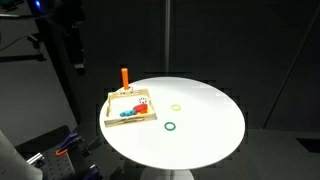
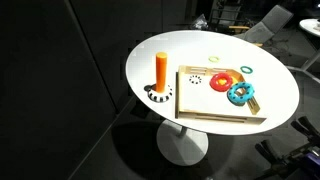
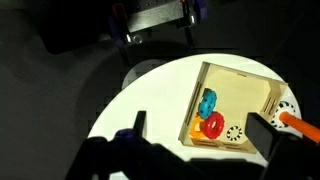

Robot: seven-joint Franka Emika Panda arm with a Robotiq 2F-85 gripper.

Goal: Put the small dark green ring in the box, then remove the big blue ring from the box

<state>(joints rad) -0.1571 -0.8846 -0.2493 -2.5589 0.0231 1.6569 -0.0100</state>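
Gripper (image 3: 200,130) spread wide, empty, high above box (image 3: 240,85); small dark green ring (image 1: 171,126) flat on table (image 1: 205,105): likely light, stiff, thin; pinch across rim.

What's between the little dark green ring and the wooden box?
Nothing but bare white table. In an exterior view, the small dark green ring lies apart from the box, with nothing in the gap.

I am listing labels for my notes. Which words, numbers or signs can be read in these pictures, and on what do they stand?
None can be read. The box shows no print; the orange peg's base carries dark marks, too small to tell.
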